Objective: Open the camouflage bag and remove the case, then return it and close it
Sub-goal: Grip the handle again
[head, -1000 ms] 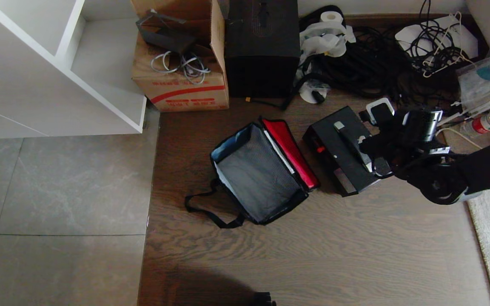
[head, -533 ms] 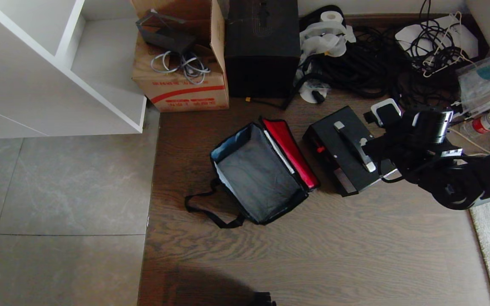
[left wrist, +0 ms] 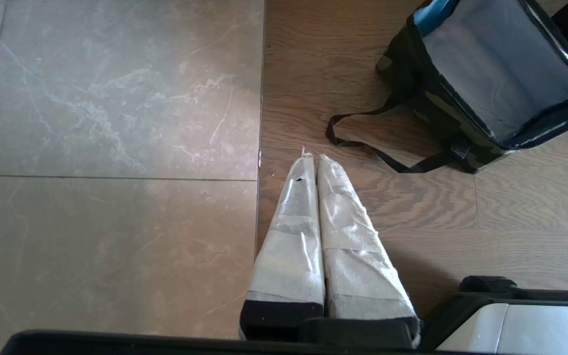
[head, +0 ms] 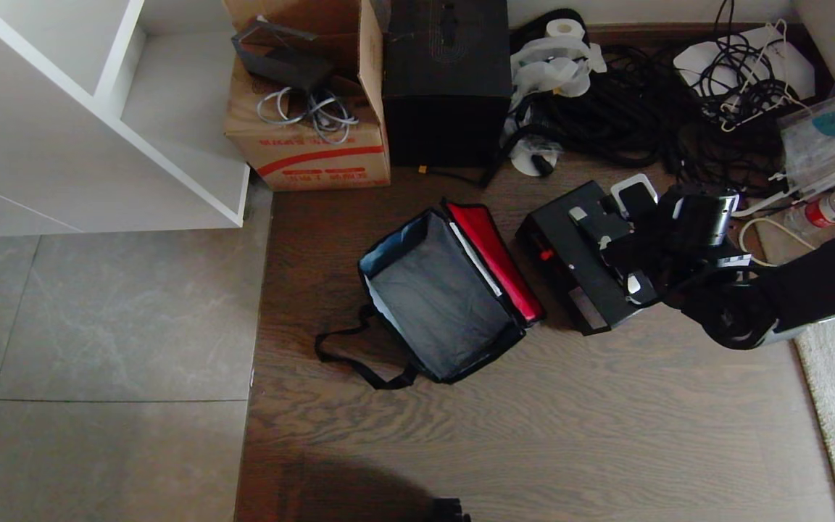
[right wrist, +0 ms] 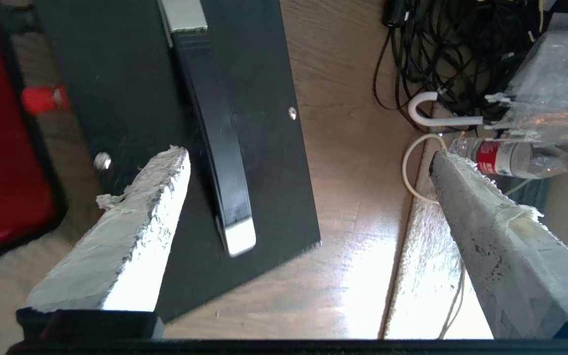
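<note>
On the wood floor beside the open, empty camouflage bag (head: 441, 304): case (head: 580, 254) lying out | right gripper (head: 624, 246) over its handle (right wrist: 217, 148), fingers apart, holding nothing | step: return | next: straddle handle, clamp.

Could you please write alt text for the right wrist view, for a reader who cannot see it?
The open right gripper hovers over the case, a flat black box on a wooden floor, with one taped finger above the lid beside its black handle. The other finger is off the case's edge. A red-capped bottle and tangled cables lie beyond.
</note>
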`<state>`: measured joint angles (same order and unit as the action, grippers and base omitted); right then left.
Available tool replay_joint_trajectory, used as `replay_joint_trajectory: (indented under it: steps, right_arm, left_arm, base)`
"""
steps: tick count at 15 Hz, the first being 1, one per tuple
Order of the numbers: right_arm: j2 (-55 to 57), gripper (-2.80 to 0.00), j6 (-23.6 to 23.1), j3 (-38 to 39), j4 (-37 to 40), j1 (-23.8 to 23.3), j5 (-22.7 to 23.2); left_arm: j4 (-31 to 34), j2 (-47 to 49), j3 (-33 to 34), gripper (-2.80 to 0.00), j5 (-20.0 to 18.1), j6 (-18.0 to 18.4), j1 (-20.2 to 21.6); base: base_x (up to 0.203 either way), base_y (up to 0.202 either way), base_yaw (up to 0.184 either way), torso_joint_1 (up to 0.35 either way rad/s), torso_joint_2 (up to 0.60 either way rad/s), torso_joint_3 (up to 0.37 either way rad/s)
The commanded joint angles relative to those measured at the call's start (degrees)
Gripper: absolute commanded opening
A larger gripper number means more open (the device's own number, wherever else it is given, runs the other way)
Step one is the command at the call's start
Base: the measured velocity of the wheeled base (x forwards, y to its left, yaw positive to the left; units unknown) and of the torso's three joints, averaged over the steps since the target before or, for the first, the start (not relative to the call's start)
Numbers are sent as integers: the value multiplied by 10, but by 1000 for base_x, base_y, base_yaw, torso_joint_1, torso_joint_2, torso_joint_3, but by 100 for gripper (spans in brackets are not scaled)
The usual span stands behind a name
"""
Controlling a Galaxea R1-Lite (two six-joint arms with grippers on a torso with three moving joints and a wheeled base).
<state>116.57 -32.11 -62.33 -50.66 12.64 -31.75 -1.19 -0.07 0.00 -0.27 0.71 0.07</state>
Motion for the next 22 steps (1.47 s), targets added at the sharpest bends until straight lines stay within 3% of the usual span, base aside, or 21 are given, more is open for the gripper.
replay_joint_trajectory:
  steps: [1, 7, 10, 13, 15, 22]
  right_arm:
    - [44, 0, -3, -43, -2, 0, -6]
    - [108, 0, 2, -97, 28, -2, -14]
    - [157, 0, 3, -144, 23, -3, -81]
    - [186, 0, 5, -176, 18, -6, -99]
    - [213, 0, 4, -205, 9, -7, -139]
    - [247, 0, -10, -248, 8, -18, -142]
  left_arm:
    - [0, 1, 5, -280, 0, 0, 0]
    - [0, 0, 5, -280, 0, 0, 0]
    - [0, 0, 5, -280, 0, 0, 0]
    - [0, 1, 5, -280, 0, 0, 0]
    - [0, 1, 5, -280, 0, 0, 0]
    - [0, 1, 5, -280, 0, 0, 0]
  base:
    - [0, 0, 0, 0, 0, 0]
    - [0, 0, 0, 0, 0, 0]
    - [0, 0, 0, 0, 0, 0]
    - [0, 0, 0, 0, 0, 0]
    - [0, 0, 0, 0, 0, 0]
    - [0, 0, 0, 0, 0, 0]
